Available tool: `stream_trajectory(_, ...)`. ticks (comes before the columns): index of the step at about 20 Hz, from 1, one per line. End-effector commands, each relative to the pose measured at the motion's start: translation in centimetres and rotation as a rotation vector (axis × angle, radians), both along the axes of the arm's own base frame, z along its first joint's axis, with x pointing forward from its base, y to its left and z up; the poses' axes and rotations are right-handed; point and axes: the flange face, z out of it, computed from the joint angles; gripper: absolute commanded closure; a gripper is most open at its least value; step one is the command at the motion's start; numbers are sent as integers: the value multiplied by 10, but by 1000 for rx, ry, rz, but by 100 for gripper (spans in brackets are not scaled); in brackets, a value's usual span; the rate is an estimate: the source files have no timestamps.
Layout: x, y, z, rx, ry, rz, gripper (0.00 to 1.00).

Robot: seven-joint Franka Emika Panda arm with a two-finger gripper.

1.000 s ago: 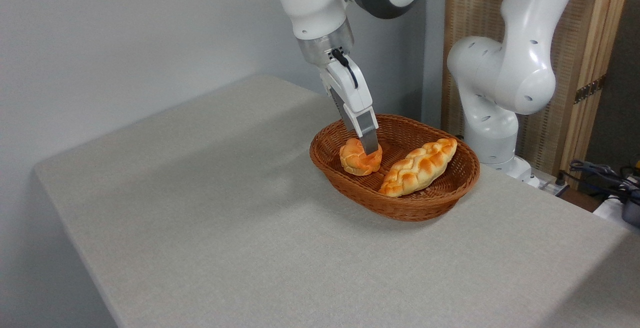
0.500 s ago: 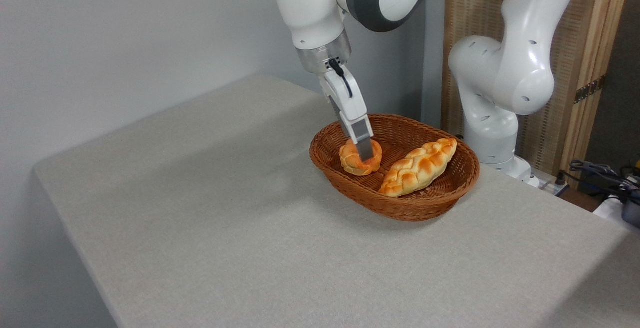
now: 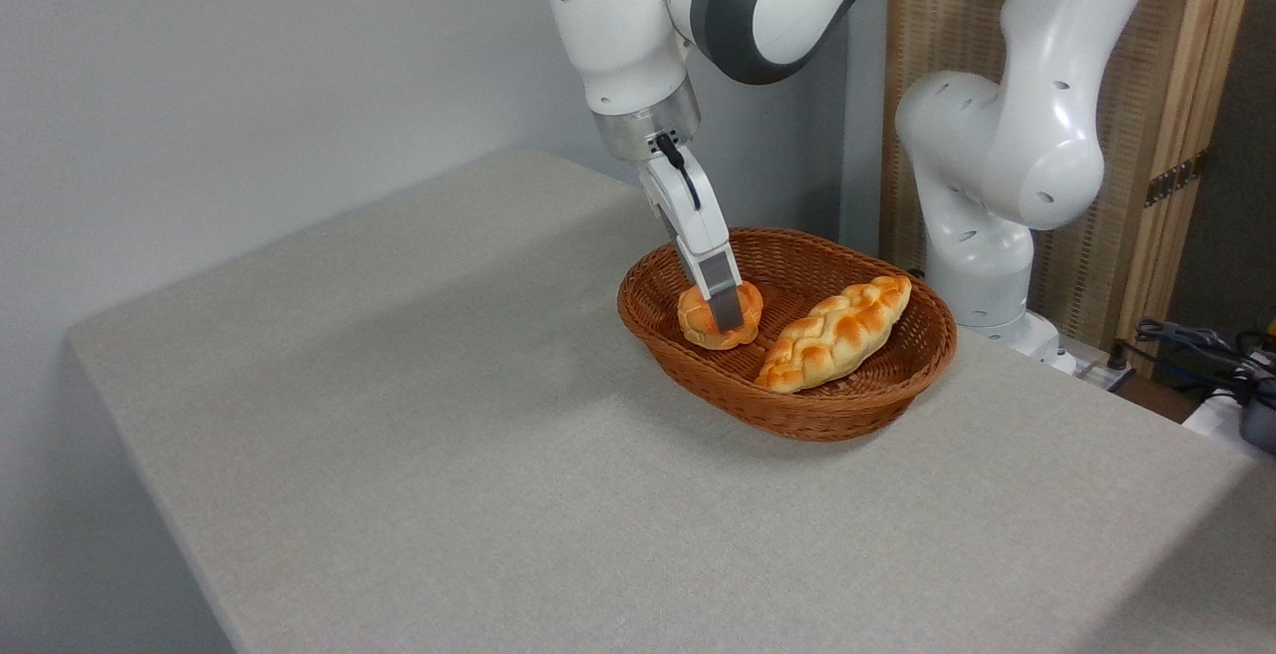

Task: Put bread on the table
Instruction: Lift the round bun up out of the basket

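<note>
**Jaws around the bun, bun inside the basket**

Your gripper [image 3: 725, 310] comes down at a slant from the upper left, and its jaws sit open around the bread [image 3: 717, 316] — the one finger you can see lies flat across the bun's front, its tip about level with the bun's middle. The other finger is hidden behind the bun, so you cannot see the jaws from both sides, though the bun is not pinched between them yet.

The bread is in the left end of the wicker basket [image 3: 797, 405], close to the basket's left wall. Its underside rests on the weave. To its right, near but apart from it, the braided loaf [image 3: 837, 332] lies on a diagonal with its far end up against the right rim.

The basket stands on the bench [image 3: 449, 435] toward its far right side — the grey cloth-like surface to the left of and nearer than the basket is open. The arm's white base [image 3: 982, 265] rises behind the basket, in front of a wooden slatted screen [image 3: 1186, 86]. Some cables [image 3: 1196, 350] lie at the far right edge.
</note>
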Motion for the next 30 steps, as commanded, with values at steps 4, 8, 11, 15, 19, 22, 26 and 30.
stream_trajectory(4, -1, -2, -9, -8, -10, -15, 3)
stream_trajectory(8, 0, -4, -14, -1, 1, -20, 61)
stream_trajectory(11, 0, -10, -18, 6, 13, -34, 79)
stream_trajectory(15, -1, -10, -18, 8, 16, -29, 79)
stream_trajectory(19, 0, -10, -16, 8, 15, -27, 79)
stream_trajectory(22, -1, -10, -15, 8, 15, -27, 79)
stream_trajectory(26, 5, -4, 6, 0, 19, -13, 79)
stream_trajectory(30, 18, 28, 45, -43, 77, 48, 79)
